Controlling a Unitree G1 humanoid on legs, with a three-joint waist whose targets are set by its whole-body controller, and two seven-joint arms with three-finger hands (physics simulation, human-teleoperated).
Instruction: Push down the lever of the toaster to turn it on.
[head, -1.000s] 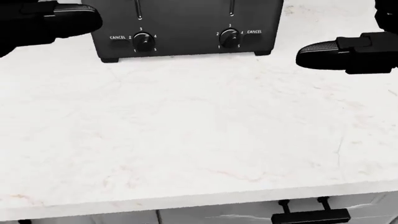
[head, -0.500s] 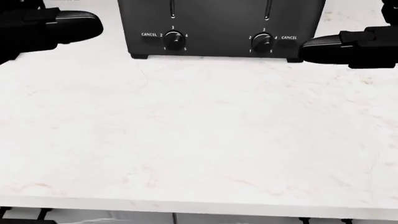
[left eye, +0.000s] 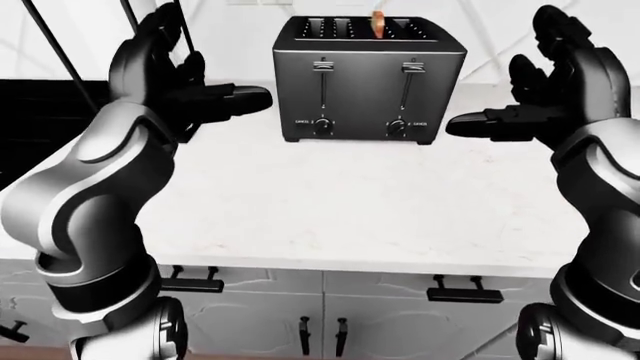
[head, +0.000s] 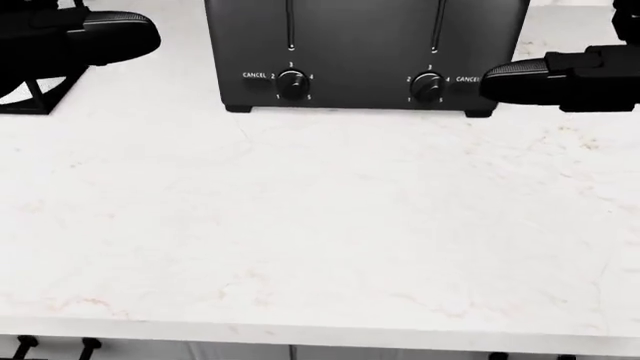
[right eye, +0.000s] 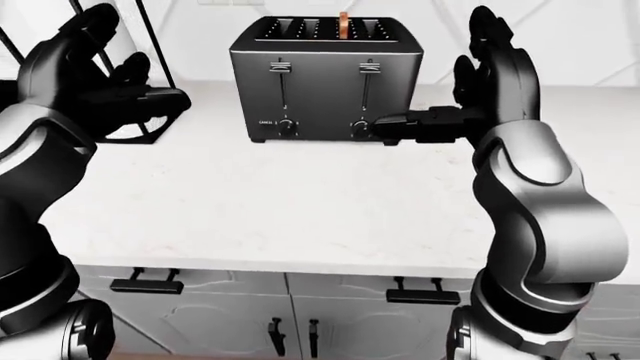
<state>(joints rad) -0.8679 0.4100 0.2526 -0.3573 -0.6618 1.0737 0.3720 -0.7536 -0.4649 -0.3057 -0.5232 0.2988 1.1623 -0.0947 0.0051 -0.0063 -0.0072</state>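
Black toaster (left eye: 368, 81) sits near the bench (left eye: 330, 210) far edge, both levers up, and both hands' fingers (left eye: 480, 124) are spread holding nothing, so a sideways poke might just shove it instead of pressing a lever (left eye: 411, 68).

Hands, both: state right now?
Left hand: open, holding nothing, to the left of the toaster.
Right hand: open, holding nothing, to the right of the toaster.
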